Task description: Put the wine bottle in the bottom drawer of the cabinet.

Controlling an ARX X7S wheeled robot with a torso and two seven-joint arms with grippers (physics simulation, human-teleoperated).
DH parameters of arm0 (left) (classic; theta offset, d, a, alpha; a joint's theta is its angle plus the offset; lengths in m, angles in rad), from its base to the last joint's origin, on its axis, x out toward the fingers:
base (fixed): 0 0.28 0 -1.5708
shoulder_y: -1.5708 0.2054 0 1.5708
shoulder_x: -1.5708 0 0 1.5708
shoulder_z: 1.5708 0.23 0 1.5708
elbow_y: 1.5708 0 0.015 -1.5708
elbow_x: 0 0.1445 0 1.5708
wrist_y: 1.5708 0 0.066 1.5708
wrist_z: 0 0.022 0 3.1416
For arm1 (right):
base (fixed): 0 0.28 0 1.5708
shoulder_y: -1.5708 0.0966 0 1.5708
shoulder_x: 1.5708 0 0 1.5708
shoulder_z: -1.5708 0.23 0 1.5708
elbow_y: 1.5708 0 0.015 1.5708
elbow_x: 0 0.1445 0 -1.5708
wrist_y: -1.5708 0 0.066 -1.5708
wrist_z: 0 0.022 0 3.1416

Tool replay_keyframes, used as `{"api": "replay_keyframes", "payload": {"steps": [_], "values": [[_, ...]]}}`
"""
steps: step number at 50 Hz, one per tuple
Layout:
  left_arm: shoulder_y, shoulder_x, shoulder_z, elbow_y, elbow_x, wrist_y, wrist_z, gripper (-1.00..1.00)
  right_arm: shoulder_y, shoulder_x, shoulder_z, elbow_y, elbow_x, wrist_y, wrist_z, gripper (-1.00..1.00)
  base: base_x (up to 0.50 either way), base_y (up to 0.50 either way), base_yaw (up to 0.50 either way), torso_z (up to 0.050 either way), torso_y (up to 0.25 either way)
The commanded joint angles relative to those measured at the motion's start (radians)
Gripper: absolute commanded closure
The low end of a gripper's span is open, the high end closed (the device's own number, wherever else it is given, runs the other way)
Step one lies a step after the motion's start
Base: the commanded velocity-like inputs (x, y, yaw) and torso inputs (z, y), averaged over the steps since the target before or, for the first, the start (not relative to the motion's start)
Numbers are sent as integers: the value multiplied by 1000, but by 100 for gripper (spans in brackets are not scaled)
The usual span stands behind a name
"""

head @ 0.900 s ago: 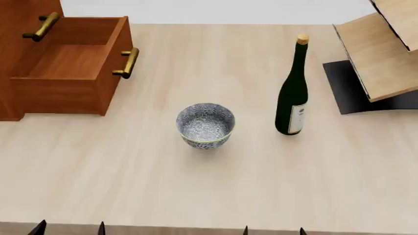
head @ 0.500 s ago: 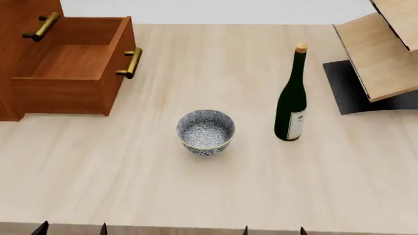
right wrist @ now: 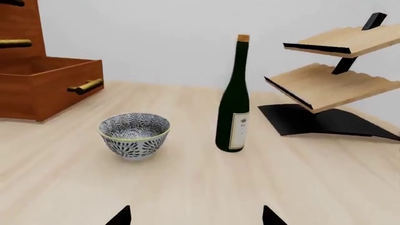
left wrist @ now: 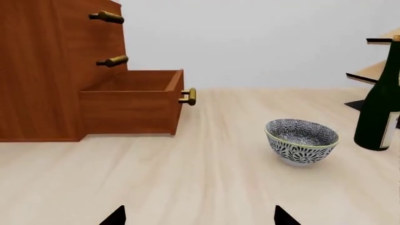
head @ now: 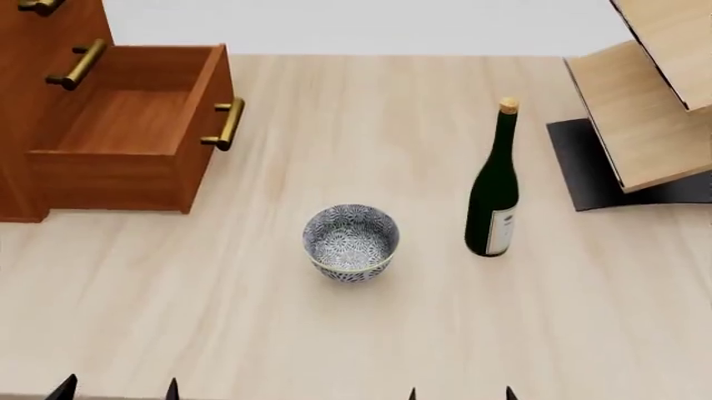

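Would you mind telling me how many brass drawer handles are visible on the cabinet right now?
3: one on the open bottom drawer's front, one on the closed drawer above it, and one higher still, cut off at the head view's top edge. Any handles further up are out of view.

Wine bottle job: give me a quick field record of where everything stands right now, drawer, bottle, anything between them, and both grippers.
wine bottle: upright on the table, corked, not held
bottom drawer: pulled open, nothing visible inside
cabinet: at the table's left side, upper drawers shut
bowl: patterned, on the table between drawer and bottle, touching neither
rack: light wood with black base, right of the bottle
left gripper: open, holding nothing, only fingertips in view
right gripper: open, holding nothing, short of the bottle
table: light wood
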Motion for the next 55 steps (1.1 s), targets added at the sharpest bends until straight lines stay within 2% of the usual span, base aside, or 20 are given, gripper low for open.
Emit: {"api": "replay_keyframes", "payload": {"steps": [1,6,42,44,45,46,49,52,55], "values": [[-2,-14,14,-3,-12,1,-18,-100,-1,17,-24,-5,1,-2,18,-100,0,0,0,50,0],[10,-21,15,12,-18,34,-27,-100,2,24,-37,4,2,-9,17,-100,0,0,0,50,0],[3,-52,56,9,-51,31,-60,-100,-1,57,-79,-13,10,-24,55,-100,0,0,0,47,0],[0,-50,53,24,-29,-23,-98,-100,-2,59,-79,-28,12,-13,58,-100,0,0,0,0,0],[6,-48,41,58,-92,-31,-67,-100,1,57,-69,-27,32,-13,56,-100,0,0,0,0,0],[-3,-48,41,74,-77,-71,-92,-100,-1,49,-45,-35,81,-13,51,-100,0,0,0,0,0],[-19,-50,34,162,-122,-181,-105,-100,1,66,-71,-84,29,31,64,-100,0,0,0,0,0],[-34,-66,61,261,-56,-264,-159,-100,11,72,-69,-155,45,106,60,-100,0,0,0,0,0],[-71,-63,34,349,-133,-414,-165,-100,25,80,-66,-248,63,204,58,-100,0,0,0,0,0]]}}
